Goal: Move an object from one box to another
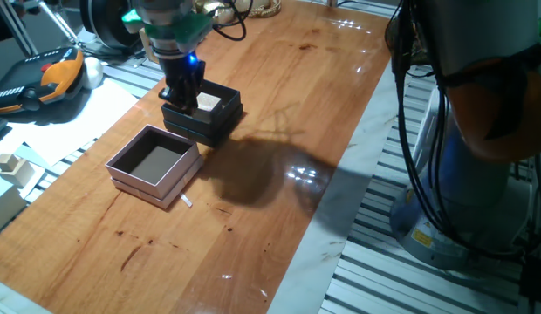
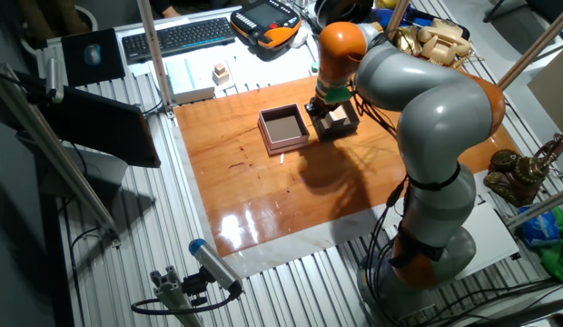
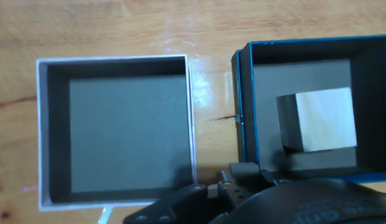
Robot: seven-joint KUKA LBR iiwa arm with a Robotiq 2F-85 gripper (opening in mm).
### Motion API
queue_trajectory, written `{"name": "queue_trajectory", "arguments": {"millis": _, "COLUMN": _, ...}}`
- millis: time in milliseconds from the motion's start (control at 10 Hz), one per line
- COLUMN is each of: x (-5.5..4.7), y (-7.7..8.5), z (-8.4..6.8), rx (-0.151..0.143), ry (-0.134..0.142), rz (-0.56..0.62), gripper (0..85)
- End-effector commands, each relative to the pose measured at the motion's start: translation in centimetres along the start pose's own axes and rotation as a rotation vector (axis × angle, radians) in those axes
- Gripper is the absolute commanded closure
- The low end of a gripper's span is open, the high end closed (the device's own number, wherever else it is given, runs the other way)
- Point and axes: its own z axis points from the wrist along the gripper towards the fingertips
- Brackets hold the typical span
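Observation:
The small pale wooden cube [image 1: 208,103] lies inside the black box [image 1: 220,122], toward one side of its floor. In the hand view the cube [image 3: 317,119] sits in the right box, whose rim [image 3: 243,93] looks bluish there. The pink box [image 1: 122,170] with a dark inside stands right beside it, empty; it also shows in the hand view [image 3: 38,124] and in the other fixed view [image 2: 263,127]. My gripper [image 1: 179,90] hangs low over the black box's edge, next to the cube and not holding it. Its fingers merge into one dark mass.
Two pale wooden blocks [image 1: 9,164] lie off the table's left end. An orange teach pendant [image 1: 44,78] and cables lie behind the table. A small white scrap [image 1: 187,201] lies by the pink box. The robot's base [image 2: 427,245] stands at the table's side.

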Motion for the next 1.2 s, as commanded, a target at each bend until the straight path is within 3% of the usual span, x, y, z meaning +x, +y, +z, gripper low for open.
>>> {"name": "queue_trajectory", "arguments": {"millis": 0, "x": 0.0, "y": 0.0, "z": 0.0, "rx": -0.052, "ry": 0.001, "rz": -0.009, "gripper": 85.0}}
{"name": "queue_trajectory", "arguments": {"millis": 200, "x": 0.0, "y": 0.0, "z": 0.0, "rx": -0.038, "ry": 0.018, "rz": -0.016, "gripper": 85.0}}
{"name": "queue_trajectory", "arguments": {"millis": 300, "x": 0.0, "y": 0.0, "z": 0.0, "rx": -0.024, "ry": 0.042, "rz": 0.028, "gripper": 85.0}}
{"name": "queue_trajectory", "arguments": {"millis": 500, "x": 0.0, "y": 0.0, "z": 0.0, "rx": -0.039, "ry": 0.080, "rz": 0.080, "gripper": 85.0}}
{"name": "queue_trajectory", "arguments": {"millis": 600, "x": 0.0, "y": 0.0, "z": 0.0, "rx": -0.057, "ry": 0.081, "rz": 0.052, "gripper": 85.0}}
{"name": "queue_trajectory", "arguments": {"millis": 700, "x": 0.0, "y": 0.0, "z": 0.0, "rx": -0.073, "ry": 0.062, "rz": 0.043, "gripper": 85.0}}
{"name": "queue_trajectory", "arguments": {"millis": 800, "x": -0.4, "y": 1.7, "z": 0.1, "rx": -0.089, "ry": 0.044, "rz": 0.046, "gripper": 85.0}}
{"name": "queue_trajectory", "arguments": {"millis": 1100, "x": -0.4, "y": 6.1, "z": 0.8, "rx": -0.068, "ry": 0.021, "rz": 0.075, "gripper": 85.0}}
